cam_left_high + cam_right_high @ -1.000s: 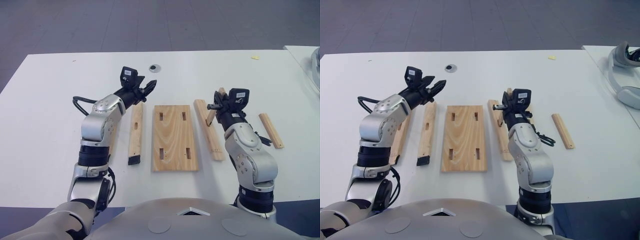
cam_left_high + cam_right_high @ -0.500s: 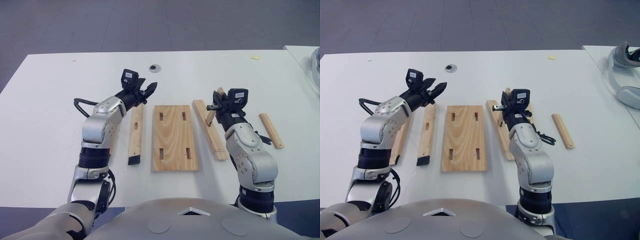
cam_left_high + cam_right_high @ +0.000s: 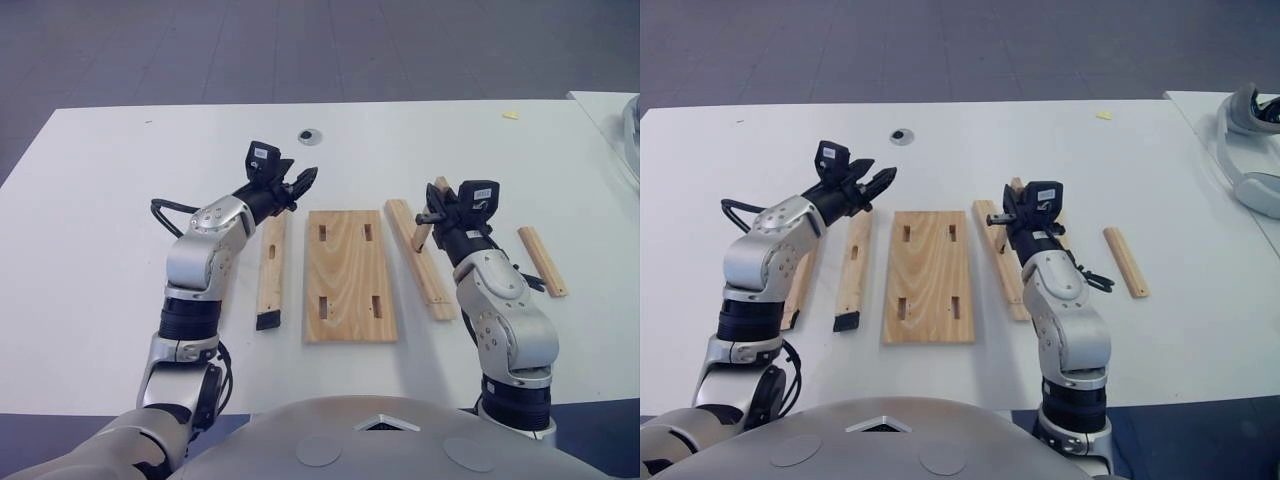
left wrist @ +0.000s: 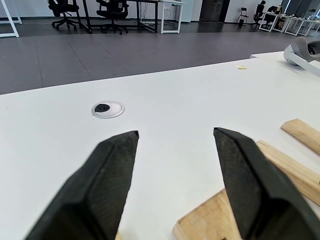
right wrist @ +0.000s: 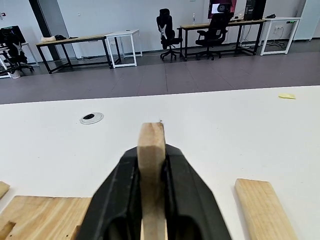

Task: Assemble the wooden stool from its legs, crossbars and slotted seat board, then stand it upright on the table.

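The slotted seat board (image 3: 348,275) lies flat at the table's middle. A leg with a black end (image 3: 270,265) lies to its left, and another leg (image 3: 800,275) is partly hidden under my left arm. My left gripper (image 3: 297,186) hovers open above the far end of the black-ended leg, its fingers (image 4: 95,195) wide apart. Right of the board lies a long leg (image 3: 421,258). My right gripper (image 3: 430,212) is shut on a short wooden crossbar (image 5: 151,165), held tilted over that leg. A second crossbar (image 3: 541,260) lies farther right.
A round cable grommet (image 3: 307,136) sits in the table behind my left gripper. A small yellow scrap (image 3: 511,115) lies at the far right, and a white headset (image 3: 1250,150) rests on a neighbouring table. The white tabletop (image 3: 100,200) is bare on the left.
My left gripper has drifted slightly right, toward the seat board. My right arm has shifted slightly right with the crossbar still in its grip.
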### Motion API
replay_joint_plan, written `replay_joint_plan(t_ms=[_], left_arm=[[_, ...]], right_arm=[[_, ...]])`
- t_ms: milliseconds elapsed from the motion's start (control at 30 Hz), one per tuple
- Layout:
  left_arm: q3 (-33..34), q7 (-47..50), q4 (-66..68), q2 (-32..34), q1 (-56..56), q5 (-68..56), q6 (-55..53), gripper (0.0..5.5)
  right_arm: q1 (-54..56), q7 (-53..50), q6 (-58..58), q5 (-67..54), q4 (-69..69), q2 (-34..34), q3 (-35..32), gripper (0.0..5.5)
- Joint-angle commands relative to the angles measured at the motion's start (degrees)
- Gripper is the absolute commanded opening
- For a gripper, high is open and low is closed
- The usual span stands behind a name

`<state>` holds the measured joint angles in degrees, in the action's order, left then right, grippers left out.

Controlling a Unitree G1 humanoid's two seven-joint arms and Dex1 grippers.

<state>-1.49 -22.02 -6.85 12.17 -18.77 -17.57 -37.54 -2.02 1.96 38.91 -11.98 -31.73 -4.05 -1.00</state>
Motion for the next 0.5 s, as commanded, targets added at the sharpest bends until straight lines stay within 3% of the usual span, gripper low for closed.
replay_joint_plan(t_ms=[33,300,500], left_arm=[[-0.24,0.42,-1.16,-0.18,0.83,-0.31,-1.41,2.76],[-0.37,0.58,-1.9,-0.81,1.55,-0.32,-2.05,2.76],[-0.08,0.75,-2.41,-0.8,1.92,-0.4,-2.35,2.76]], right_arm=[[-0.47,2.78,-1.83,-1.66,2.79,-0.79,-0.93,0.42],[-3.01,5.45,-8.45,-0.77,8.92,-1.76,-1.53,0.42],[-9.63,4.84,-24.78,4.74,12.95,-0.19,2.08,0.42]])
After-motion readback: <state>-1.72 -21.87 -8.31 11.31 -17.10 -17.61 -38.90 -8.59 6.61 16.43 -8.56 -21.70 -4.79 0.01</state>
